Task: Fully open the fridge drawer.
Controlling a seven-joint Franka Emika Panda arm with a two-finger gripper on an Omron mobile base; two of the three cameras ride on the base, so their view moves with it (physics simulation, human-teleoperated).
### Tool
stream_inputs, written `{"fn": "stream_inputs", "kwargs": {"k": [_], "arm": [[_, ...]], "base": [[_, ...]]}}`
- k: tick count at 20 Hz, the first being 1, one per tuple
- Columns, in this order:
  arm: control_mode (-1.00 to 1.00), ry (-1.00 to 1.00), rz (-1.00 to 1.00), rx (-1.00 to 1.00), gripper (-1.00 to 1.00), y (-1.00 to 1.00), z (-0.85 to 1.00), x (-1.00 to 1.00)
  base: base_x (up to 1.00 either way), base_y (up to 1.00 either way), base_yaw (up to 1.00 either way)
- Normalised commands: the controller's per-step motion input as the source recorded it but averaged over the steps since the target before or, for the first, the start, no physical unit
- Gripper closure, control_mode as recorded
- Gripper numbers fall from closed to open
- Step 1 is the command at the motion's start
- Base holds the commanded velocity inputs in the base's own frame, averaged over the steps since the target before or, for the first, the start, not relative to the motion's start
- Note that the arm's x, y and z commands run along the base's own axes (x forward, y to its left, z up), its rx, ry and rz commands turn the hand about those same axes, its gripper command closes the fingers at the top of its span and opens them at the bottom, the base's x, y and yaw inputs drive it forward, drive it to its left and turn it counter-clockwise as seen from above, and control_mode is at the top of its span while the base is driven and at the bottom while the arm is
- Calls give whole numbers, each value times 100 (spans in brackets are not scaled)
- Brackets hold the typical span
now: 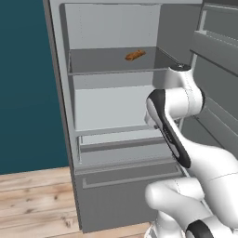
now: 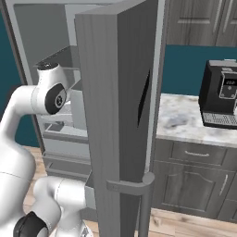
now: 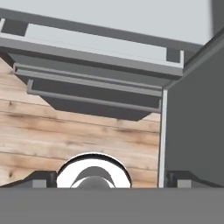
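Observation:
The fridge drawer [image 1: 122, 148] is a wide, shallow light-grey tray below the flat shelves, with a darker bar across its low front wall. In the hand view I look down on the fridge drawer [image 3: 92, 41] from above, its front bar [image 3: 87, 78] beneath the tray floor in the picture. My gripper [image 3: 111, 181] hangs above and in front of the drawer, apart from it. Its two dark fingertips [image 3: 41, 179] stand far apart with nothing between them, so it is open. In the left base view my own forearm hides the hand.
The taller bottom panel [image 1: 128, 179] with a raised strip sits under the drawer. A brown food item [image 1: 135, 55] lies on the upper shelf. The open fridge door [image 2: 120, 115] stands close on the right. A coffee machine [image 2: 221, 92] sits on the counter [image 2: 185, 122]. Wooden floor [image 3: 65, 131] lies below.

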Motion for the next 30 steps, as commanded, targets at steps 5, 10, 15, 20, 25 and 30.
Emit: {"fn": "stream_inputs", "kwargs": {"k": [5,10,15,20,25,30], "arm": [[-100,-22,1,0,-100,14,-48,17],[-100,-17,0,10,-100,15,-29,30],[-100,-3,0,4,-100,47,-17,45],[-100,0,0,0,-100,47,-31,40],[-100,0,-2,1,-100,17,-33,35],[-100,2,-2,0,-100,8,-38,38]], "base": [[0,0,0],[0,0,0],[0,0,0],[0,0,0],[0,0,0],[0,0,0]]}}
